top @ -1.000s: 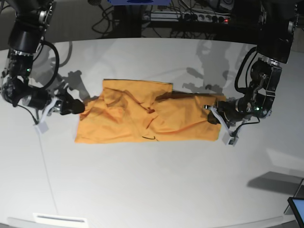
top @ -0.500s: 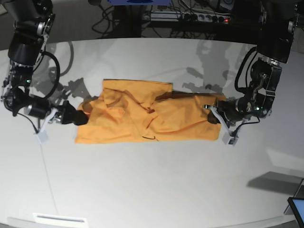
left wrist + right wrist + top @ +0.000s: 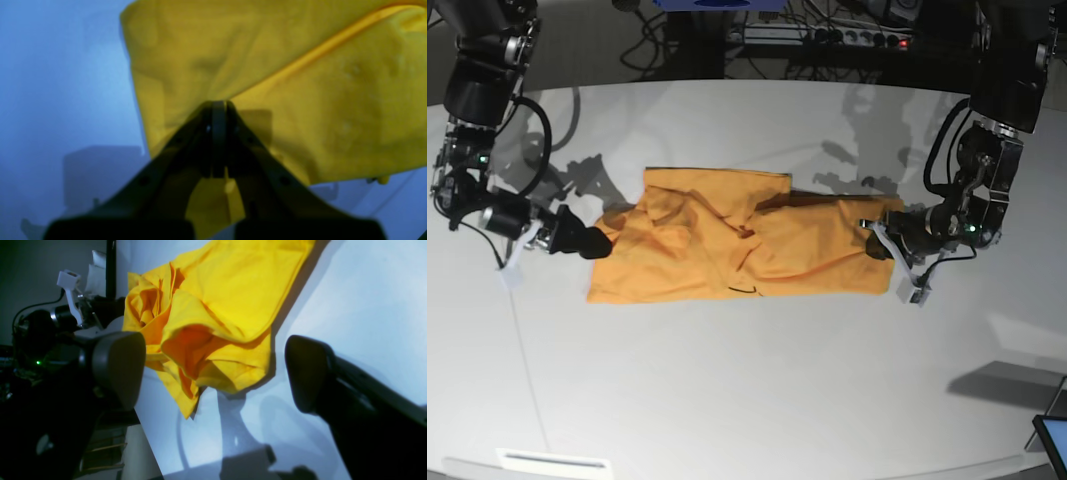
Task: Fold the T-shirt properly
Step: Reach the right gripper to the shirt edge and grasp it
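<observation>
A robotics lab: a bare white tabletop (image 3: 747,380) has two black robot arms mounted at its far corners, with a power strip (image 3: 857,37) and tangled cables (image 3: 652,50) running behind it in the dark.

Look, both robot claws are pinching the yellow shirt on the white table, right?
Not quite. Only the left claw is pinching the yellow shirt. The right claw is wide open with the shirt's edge between its fingers, gripping nothing. The right wrist view shows it. The shirt does lie on the white table.
</observation>
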### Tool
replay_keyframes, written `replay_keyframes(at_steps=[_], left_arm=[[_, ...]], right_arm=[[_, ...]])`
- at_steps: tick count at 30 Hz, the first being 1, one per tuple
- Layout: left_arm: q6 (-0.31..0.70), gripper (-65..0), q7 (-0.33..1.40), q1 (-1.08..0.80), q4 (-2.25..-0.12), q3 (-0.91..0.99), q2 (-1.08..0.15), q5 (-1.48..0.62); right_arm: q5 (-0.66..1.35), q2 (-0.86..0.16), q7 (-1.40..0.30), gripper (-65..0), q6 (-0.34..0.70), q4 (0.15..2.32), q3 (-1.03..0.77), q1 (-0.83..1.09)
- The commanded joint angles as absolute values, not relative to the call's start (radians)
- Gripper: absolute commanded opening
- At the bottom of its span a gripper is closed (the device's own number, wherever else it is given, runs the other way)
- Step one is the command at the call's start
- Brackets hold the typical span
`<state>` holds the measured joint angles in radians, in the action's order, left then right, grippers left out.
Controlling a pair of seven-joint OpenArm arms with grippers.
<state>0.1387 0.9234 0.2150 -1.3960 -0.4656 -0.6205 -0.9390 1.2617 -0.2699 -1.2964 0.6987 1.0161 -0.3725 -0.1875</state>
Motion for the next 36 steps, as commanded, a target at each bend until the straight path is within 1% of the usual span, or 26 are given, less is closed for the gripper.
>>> replay_keyframes(at_steps=[1,5,6,8,9,15,18,20,23,27,30,36], left_arm=[[0.139,-65.0,0.940,0.225,-1.400,-0.463,-0.633,-0.924],[0.139,-65.0,0.940,0.225,-1.402,-0.461,-0.631,-0.924],[0.139,-65.0,0.940,0.225,-1.402,-0.461,-0.631,-0.924],[0.139,-65.0,0.940,0.225,-1.402,-0.461,-0.631,-0.924],[0.139,-65.0,0.940,0.225,-1.403,-0.461,-0.631,-0.924],[0.139,-65.0,0.940,0.225,-1.403,-0.461,-0.631,-0.924],[0.139,-65.0,0.940,0.225,-1.402,-0.461,-0.633,-0.924],[0.139,-65.0,0.940,0.225,-1.402,-0.461,-0.633,-0.924],[0.139,-65.0,0.940,0.225,-1.406,-0.461,-0.631,-0.924],[0.139,-65.0,0.938,0.225,-1.408,-0.461,-0.631,-0.924],[0.139,-65.0,0.938,0.225,-1.406,-0.461,-0.631,-0.924],[0.139,-65.0,0.937,0.225,-1.408,-0.461,-0.633,-0.924]], right_arm=[[1.273,-0.275,-1.299,0.0,0.698,1.024,-0.371,-0.202],[1.273,-0.229,-1.300,0.0,0.698,1.024,-0.369,-0.203],[1.273,-0.228,-1.300,0.0,0.684,1.024,-0.369,-0.203],[1.273,-0.208,-1.302,0.0,0.615,1.027,-0.369,-0.205],[1.274,-0.199,-1.302,0.0,0.596,1.030,-0.369,-0.205],[1.273,-0.182,-1.303,0.0,0.570,1.033,-0.369,-0.205],[1.276,-0.179,-1.303,0.0,0.487,1.058,-0.369,-0.202],[1.279,-0.174,-1.308,0.0,0.456,1.090,-0.369,-0.200],[1.276,-0.151,-1.317,0.0,0.449,1.118,-0.369,-0.200],[1.273,-0.148,-1.313,0.0,0.449,1.121,-0.360,-0.199],[1.273,-0.150,-1.303,0.0,0.449,1.122,-0.289,-0.200],[1.271,-0.157,-1.205,0.0,0.449,1.122,-0.160,-0.205]])
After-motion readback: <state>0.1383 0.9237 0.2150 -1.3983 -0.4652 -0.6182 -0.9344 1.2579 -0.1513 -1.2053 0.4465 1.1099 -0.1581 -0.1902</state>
